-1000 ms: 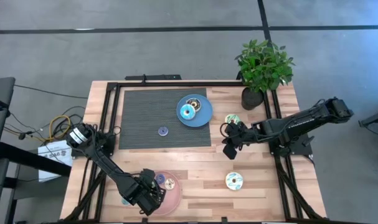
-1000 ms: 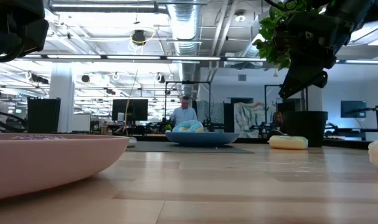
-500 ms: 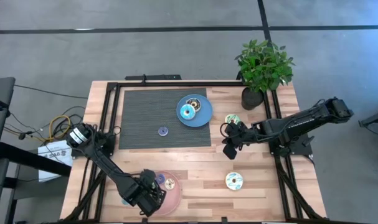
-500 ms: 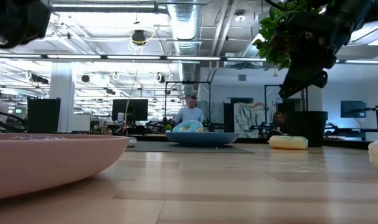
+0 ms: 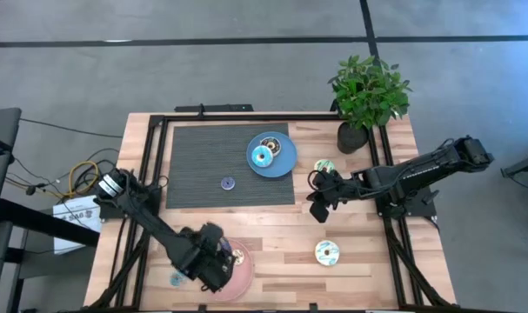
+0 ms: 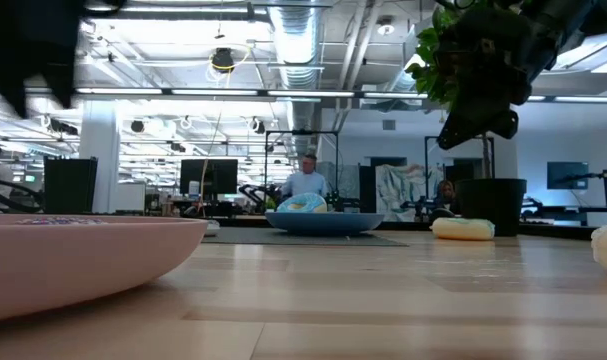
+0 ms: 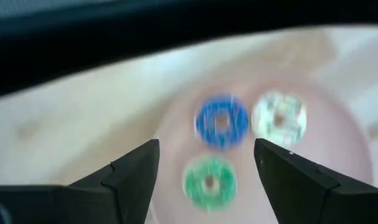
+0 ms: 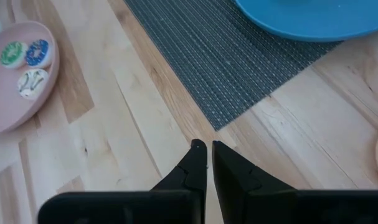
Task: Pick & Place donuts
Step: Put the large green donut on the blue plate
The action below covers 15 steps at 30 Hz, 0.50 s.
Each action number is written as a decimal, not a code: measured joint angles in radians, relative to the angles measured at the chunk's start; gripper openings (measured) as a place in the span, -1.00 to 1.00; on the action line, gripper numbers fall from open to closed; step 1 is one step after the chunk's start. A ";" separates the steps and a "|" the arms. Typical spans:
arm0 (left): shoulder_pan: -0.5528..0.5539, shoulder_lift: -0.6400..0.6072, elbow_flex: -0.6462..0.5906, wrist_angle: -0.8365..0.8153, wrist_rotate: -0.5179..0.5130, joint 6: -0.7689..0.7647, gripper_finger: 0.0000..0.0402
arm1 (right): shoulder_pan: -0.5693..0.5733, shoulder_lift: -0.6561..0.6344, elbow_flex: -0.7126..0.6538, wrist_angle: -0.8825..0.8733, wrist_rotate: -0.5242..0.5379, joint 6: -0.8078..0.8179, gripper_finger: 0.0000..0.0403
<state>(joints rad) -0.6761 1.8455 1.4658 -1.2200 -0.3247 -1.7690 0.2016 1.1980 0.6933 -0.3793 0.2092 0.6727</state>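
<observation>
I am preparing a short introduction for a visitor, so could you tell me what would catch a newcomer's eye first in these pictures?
Probably the pink plate at the table's near edge, holding small green, blue and tan donuts, with the left tool open just above it. Next, the blue plate with a cyan donut on the dark mat, and the leafy potted plant at the far right corner.

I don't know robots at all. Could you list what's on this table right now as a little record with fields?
pink plate: near the table's front edge, holds a green donut, a blue donut and a pale speckled donut
blue plate: on the dark mat, holds a cyan donut
loose donuts: purple donut on the mat; one white, one pale green and one light blue donut on bare wood
left gripper: above the pink plate, fingers open, empty
right gripper: over bare wood, fingers shut, empty
plant: back right corner
</observation>
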 joint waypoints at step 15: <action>0.330 -0.154 0.000 0.108 -0.104 0.888 0.23 | 0.000 0.000 0.000 0.140 0.001 0.000 -0.92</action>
<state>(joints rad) -0.3456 1.6915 1.4658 -1.1122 -0.4290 -0.8808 0.2016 1.1980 0.6937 -0.2391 0.2098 0.6727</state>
